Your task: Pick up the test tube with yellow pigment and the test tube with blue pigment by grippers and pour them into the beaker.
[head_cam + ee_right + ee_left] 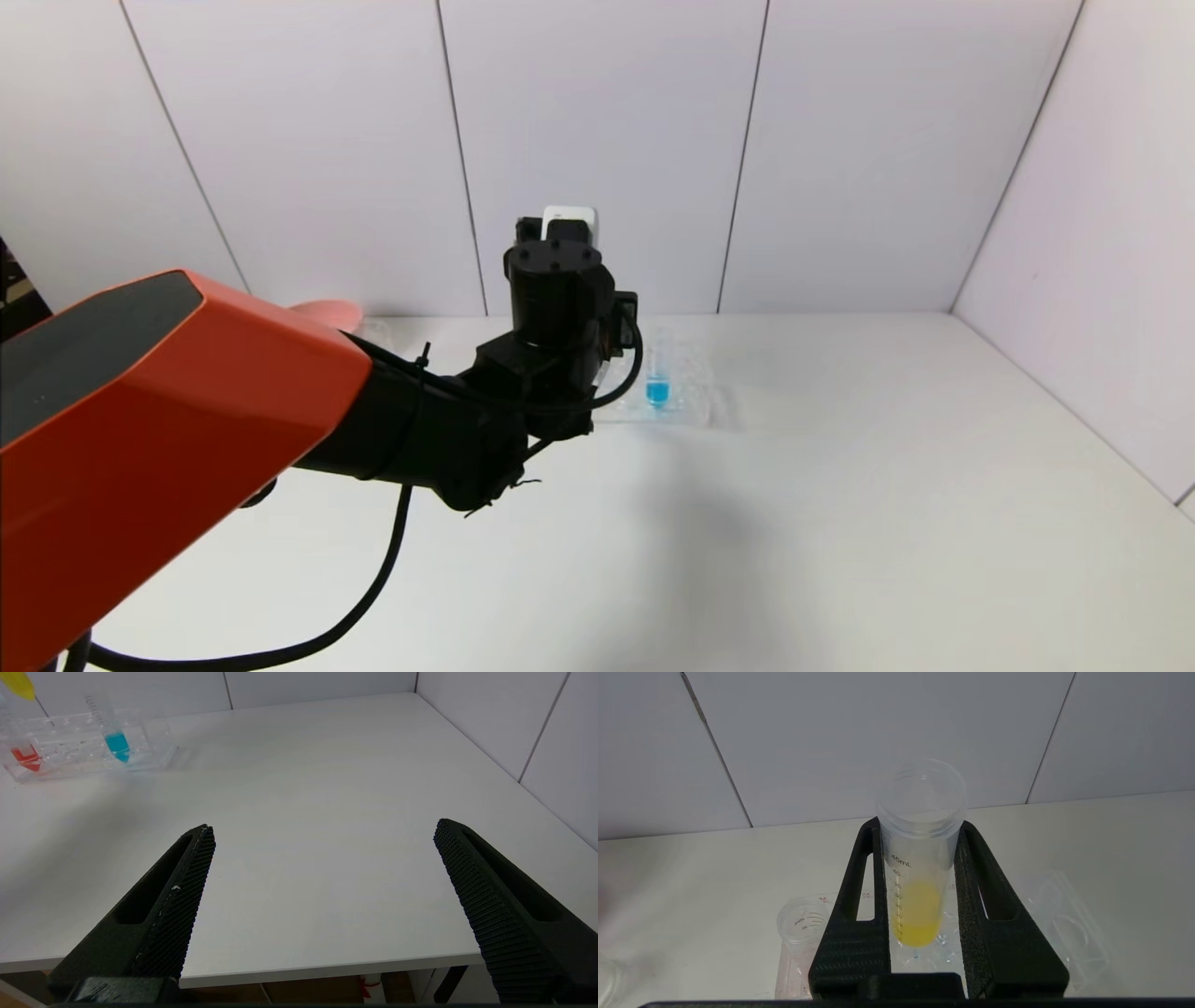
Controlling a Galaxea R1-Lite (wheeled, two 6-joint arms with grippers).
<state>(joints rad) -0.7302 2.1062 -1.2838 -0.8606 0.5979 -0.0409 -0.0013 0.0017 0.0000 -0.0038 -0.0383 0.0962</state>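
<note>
On white table (327, 812), white panelled walls (597, 140)

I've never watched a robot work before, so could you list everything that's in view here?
Yellow-liquid tube: one, clear, held upright above the rack.
Blue-liquid tube: one, clear, standing in the rack.
Red-liquid tube: one, clear, in the rack.
Tube rack: one, clear plastic, far side of the table.
Pink bowl: one, by the back wall, mostly hidden.
Table: one, white.
Left pincer: black, shut on the yellow-liquid tube.
Right pincer: black, open, at the table's near edge.
</note>
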